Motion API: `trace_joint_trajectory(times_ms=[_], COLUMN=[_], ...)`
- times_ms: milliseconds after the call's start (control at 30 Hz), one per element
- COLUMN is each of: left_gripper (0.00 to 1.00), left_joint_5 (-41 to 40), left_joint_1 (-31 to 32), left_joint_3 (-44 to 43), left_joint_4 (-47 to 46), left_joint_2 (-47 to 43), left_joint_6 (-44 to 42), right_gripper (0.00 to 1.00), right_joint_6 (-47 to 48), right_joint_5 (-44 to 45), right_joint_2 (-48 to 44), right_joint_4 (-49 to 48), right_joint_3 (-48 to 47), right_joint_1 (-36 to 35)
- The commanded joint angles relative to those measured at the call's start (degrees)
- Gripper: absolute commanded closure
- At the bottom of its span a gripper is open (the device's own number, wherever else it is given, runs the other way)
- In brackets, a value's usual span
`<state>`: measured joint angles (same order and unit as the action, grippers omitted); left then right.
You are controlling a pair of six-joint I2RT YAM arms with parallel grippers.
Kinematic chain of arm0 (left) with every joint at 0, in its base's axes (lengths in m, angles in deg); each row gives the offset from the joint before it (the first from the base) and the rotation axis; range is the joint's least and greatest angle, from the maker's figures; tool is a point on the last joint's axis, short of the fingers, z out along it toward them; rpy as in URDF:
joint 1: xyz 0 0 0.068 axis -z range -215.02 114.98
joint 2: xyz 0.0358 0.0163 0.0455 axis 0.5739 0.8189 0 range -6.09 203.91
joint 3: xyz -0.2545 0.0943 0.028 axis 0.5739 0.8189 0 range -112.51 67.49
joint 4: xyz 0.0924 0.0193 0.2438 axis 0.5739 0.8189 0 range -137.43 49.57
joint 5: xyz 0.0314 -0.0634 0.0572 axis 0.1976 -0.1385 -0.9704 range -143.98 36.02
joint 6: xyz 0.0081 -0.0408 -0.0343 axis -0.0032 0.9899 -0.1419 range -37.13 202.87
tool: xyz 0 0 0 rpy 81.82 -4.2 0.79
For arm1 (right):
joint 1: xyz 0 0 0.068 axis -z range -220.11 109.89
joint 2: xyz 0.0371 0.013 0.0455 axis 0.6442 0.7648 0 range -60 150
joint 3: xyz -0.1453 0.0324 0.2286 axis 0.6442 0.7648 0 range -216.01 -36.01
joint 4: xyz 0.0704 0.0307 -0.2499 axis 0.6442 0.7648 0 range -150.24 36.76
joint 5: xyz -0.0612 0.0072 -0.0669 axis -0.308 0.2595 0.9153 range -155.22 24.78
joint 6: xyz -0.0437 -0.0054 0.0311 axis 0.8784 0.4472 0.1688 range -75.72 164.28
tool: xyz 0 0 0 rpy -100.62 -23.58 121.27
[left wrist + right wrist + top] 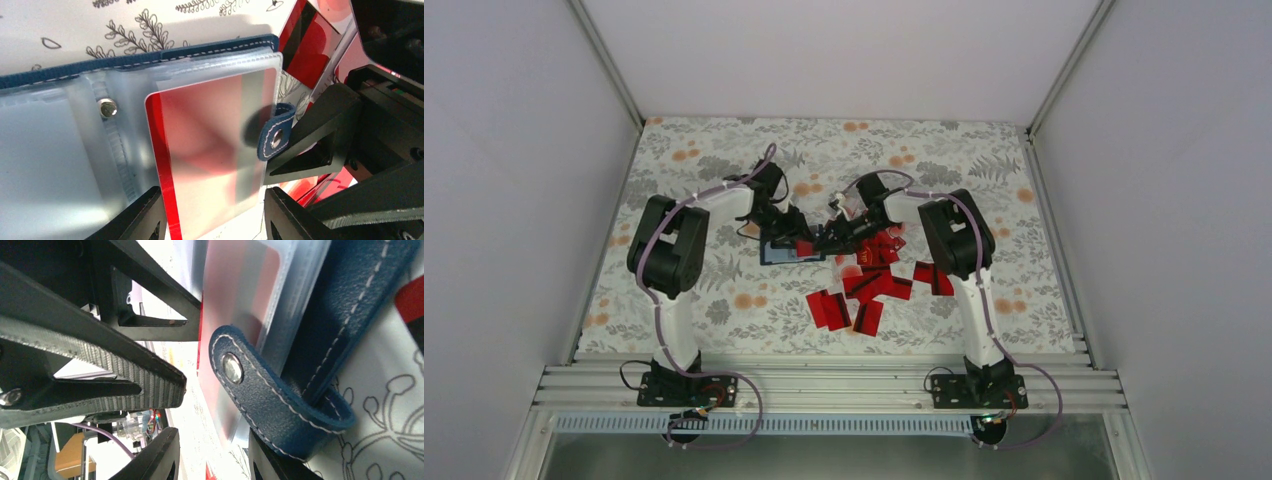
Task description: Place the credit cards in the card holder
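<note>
The navy card holder lies open on the flowered cloth, its frosted sleeves facing up. One red credit card sits mostly inside the right sleeve, with a bare red strip showing at its left edge. My left gripper is part open around this card, one finger at each side edge. My right gripper stands open at the holder's outer edge. One of its fingers lies against the blue snap strap, and a gap shows at the other. In the top view both grippers meet over the holder.
Several loose red cards lie scattered right of the holder, between the two arms, some overlapping. A few of these cards lie just beyond the holder's far corner. White walls and aluminium rails bound the cloth.
</note>
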<state>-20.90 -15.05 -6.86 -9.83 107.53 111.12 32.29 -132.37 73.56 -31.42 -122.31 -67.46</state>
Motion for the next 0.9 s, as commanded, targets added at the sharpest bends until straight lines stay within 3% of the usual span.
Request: trace_joint_trajectory(times_ms=[0, 467, 867], left_gripper=[0.50, 0.39, 0.55], left_joint_5=[-1.2, -5.4, -11.9], left_joint_1=[0.5, -0.8, -1.2], left_joint_3=[-0.1, 2.9, 5.5], left_joint_4=[2.6, 2.3, 2.3], left_joint_2=[-2.6, -7.8, -8.4], left_joint_6=[-0.3, -6.5, -11.2], right_gripper=[0.64, 0.63, 0.69], right_joint_6=[0.3, -0.3, -2.8], right_joint_5=[9.6, 11.6, 10.1], right_joint_2=[-0.2, -4.7, -4.2], right_joint_4=[3.7, 6.0, 5.3], right_joint_3=[1.2, 0.4, -2.7], right_joint_1=[-0.5, -0.5, -1.3])
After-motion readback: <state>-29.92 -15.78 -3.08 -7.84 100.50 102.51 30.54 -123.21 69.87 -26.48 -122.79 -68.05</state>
